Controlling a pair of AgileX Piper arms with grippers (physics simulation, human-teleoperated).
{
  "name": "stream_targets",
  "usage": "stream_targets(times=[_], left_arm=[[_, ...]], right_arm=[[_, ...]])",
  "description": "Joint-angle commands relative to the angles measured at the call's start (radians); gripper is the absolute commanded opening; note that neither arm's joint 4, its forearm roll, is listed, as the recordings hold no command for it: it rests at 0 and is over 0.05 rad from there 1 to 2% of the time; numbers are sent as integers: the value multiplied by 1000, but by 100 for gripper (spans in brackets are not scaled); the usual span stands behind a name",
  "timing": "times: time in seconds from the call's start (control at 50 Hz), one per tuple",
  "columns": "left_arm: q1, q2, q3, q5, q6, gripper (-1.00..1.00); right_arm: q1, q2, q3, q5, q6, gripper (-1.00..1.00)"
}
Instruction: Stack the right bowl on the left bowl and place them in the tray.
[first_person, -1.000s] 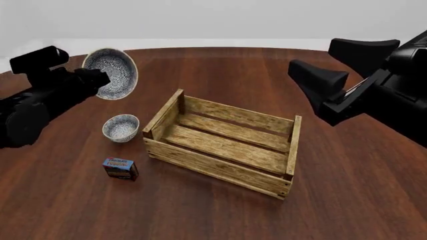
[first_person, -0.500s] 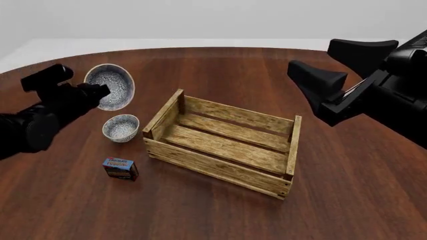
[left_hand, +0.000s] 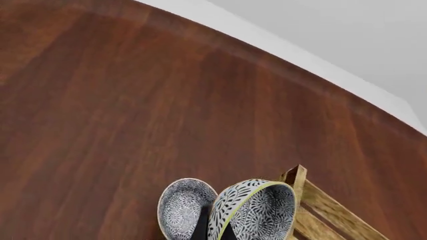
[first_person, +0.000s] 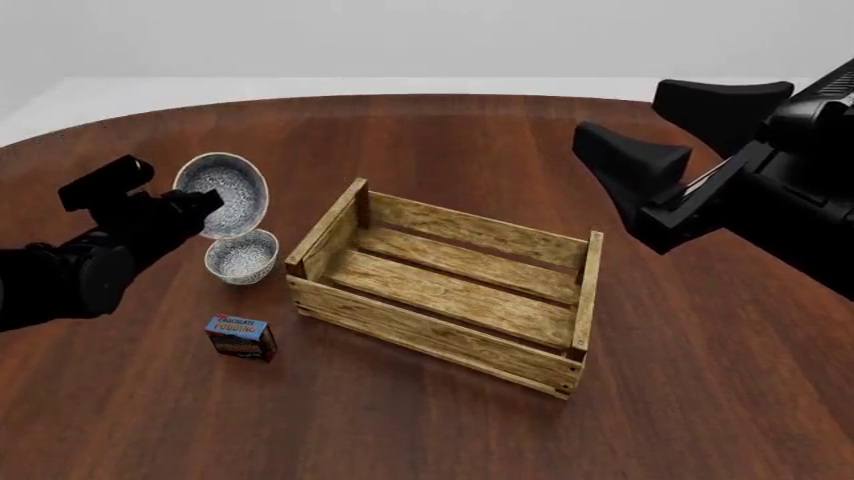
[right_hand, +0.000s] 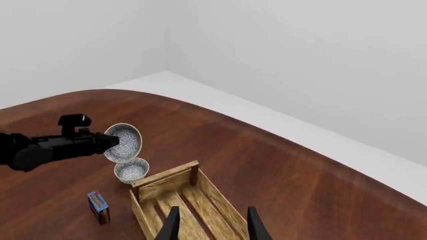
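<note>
My left gripper (first_person: 200, 201) is shut on the rim of the right bowl (first_person: 226, 194), a white bowl with a blue-grey floral pattern. I hold it tilted on its side, just above and behind the matching left bowl (first_person: 242, 254), which stands upright on the table. In the left wrist view the held right bowl (left_hand: 259, 211) sits beside the left bowl (left_hand: 181, 206), with my left gripper (left_hand: 215, 227) on the held rim. The tray (first_person: 447, 283), a light-wood slatted crate, lies right of both bowls with nothing in it. My right gripper (first_person: 618, 112) hangs open above the tray's far right side.
A small blue-and-red pudding box (first_person: 240, 337) stands on the table in front of the left bowl. In the right wrist view it appears as the pudding box (right_hand: 98, 206) left of the tray (right_hand: 180, 200). The dark wood table (first_person: 441, 130) curves away at the back.
My left arm has come down and toward the camera, lowering the tilted right bowl until it is close above the left bowl. The right arm has stayed still.
</note>
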Motion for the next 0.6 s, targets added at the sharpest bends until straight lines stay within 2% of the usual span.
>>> stream_targets(times=[0.02,0.6], left_arm=[[9,48,4,-40,-20,-100],[18,97,5,-70,-41,-100]], right_arm=[[0,5,0,-3,-1,100],[0,8,1,-4,-1,100]])
